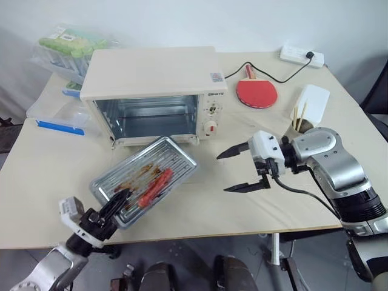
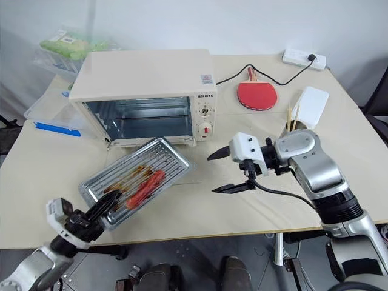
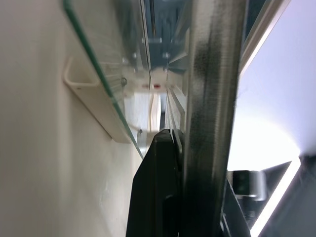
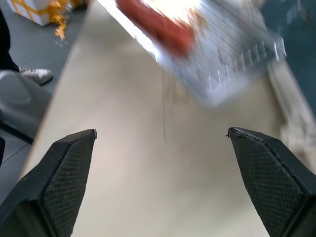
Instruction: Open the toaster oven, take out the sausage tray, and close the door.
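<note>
Left gripper (image 1: 119, 200) jaws clamped on near corner of shallow ribbed silver sausage tray (image 1: 145, 179), out before cream-white toaster oven (image 1: 151, 91). Right gripper (image 1: 247, 170) jaws apart, empty. Risk: one-corner grip slips, tray tips, sausage rolls off.

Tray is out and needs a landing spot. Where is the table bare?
Bare table lies along the near edge, between the sausage tray in the left claw and the open right claw. Crowded: behind the right claw, the paddle and white container; plastic boxes left of the toaster oven.
</note>
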Controlling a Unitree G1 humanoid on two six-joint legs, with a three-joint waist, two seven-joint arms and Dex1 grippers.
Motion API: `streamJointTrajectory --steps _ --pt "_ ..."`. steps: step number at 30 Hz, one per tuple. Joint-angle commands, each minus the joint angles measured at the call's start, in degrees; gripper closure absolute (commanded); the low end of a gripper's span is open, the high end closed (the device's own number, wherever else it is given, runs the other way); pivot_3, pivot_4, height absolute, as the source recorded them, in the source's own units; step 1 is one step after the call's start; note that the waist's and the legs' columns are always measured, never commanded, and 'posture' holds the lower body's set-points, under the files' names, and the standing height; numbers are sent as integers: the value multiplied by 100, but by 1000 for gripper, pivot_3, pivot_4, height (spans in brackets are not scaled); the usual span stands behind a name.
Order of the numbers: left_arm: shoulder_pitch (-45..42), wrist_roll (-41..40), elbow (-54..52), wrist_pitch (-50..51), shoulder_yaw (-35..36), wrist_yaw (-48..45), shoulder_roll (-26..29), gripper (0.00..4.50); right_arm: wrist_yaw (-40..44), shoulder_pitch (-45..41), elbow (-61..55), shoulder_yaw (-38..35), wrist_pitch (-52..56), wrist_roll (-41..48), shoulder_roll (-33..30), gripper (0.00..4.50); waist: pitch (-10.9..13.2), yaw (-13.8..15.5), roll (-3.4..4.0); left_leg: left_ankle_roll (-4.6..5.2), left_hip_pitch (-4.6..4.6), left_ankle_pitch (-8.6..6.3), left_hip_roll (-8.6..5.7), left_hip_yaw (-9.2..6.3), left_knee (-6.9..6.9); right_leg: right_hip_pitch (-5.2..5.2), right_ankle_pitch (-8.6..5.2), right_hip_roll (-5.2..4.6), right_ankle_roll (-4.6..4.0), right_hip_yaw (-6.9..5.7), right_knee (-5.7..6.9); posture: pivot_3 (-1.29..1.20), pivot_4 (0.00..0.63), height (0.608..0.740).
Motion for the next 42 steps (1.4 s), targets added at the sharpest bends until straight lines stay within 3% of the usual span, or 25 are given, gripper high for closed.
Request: streamJointTrajectory --steps 1,10,11,14,24,31,42 --pt "413 -73 -518 -327 147 -199 -210 4500 109 -22 504 -35 -492 -265 57 27 0 -1 0 0 0 0 -1 1 0 0 0 0 0 1 0 0 150 740" --pt "1640 -73 -1427 -1273 373 -440 -775 4500 -147 -323 1851 89 -1246 -833 752 27 1 -14 2 1 -2 0 2 3 2 1 -1 0 -2 1 -7 0 150 740" --pt "1881 -73 -1557 -1420 437 -508 -891 4500 -86 -344 1961 116 -1381 -863 837 203 2 -20 2 2 -2 -1 1 5 2 0 -1 0 -2 3 -8 0 150 740" --pt "2309 -73 -1781 -1743 458 -655 -1087 4500 109 -359 2129 136 -1549 -881 964 920 3 -7 4 2 -3 -1 3 3 1 -2 -4 2 -7 1 -10 0 150 740" --pt "2973 -73 -2118 -2476 290 -960 -1644 4500 43 -650 3179 168 -2182 -1286 1430 4370 4 -14 5 9 -5 -6 4 0 8 2 -5 2 -10 -2 -38 0 150 740" --pt "2905 -73 -1944 -2879 597 -1064 -1901 4500 -56 -782 3739 156 -2520 -1488 1803 4440 4 -12 4 9 -5 -6 4 1 11 3 -5 2 -10 -2 -38 0 150 740" --pt "2754 -73 -1700 -3089 1102 -1192 -2179 4500 62 -844 3395 52 -2251 -1334 2075 4440 4 -8 5 10 -7 -6 4 0 11 3 -5 2 -10 -3 -37 0 150 740"
